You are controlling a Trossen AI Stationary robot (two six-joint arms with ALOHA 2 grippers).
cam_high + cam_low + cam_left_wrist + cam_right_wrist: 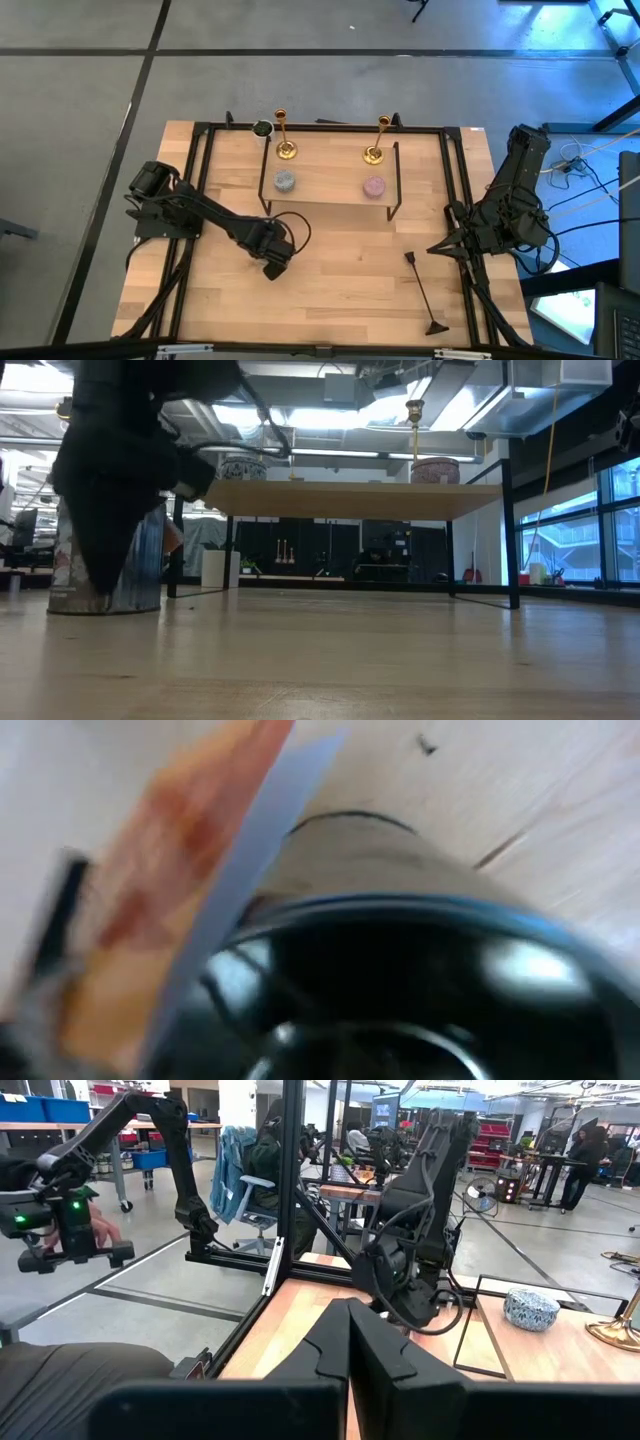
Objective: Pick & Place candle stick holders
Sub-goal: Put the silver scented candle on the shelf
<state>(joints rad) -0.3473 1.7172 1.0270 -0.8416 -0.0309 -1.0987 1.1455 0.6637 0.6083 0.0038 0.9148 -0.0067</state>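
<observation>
The left gripper (273,268) is low over the table (340,290), in front of the shelf (330,185), its fingers spread wide around a silver tin (105,565) that stands on the wood. Whether they touch it I cannot tell. That tin is no part of the task, so it is probably being moved aside or dealt with first.

Both holders stand upright at the back of the shelf, left holder (285,135) behind a blue-grey candle (285,181), right holder (376,140) behind a pink candle (373,186), neither touched. A dark snuffer (422,290) lies on the table further right.

The right gripper (348,1335) waits at the table's right edge, fingers closed on nothing.
</observation>
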